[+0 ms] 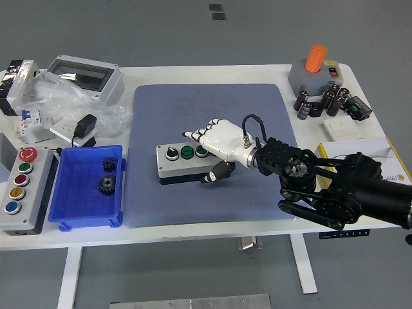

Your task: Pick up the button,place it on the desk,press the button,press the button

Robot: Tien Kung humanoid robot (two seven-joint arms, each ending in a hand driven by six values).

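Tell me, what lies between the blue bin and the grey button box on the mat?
In the head view, only bare blue-grey mat lies between the blue bin and the button box; nothing stands there.

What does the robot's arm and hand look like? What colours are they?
Only the right arm shows. It is black and chunky, built from round joints and flat metal links. A ribbed black wrist block joins it to the right hand, which has a smooth white shell shaped like a glove, with dark fingertips. A thin black cable loops up from a small silver plug on the wrist.
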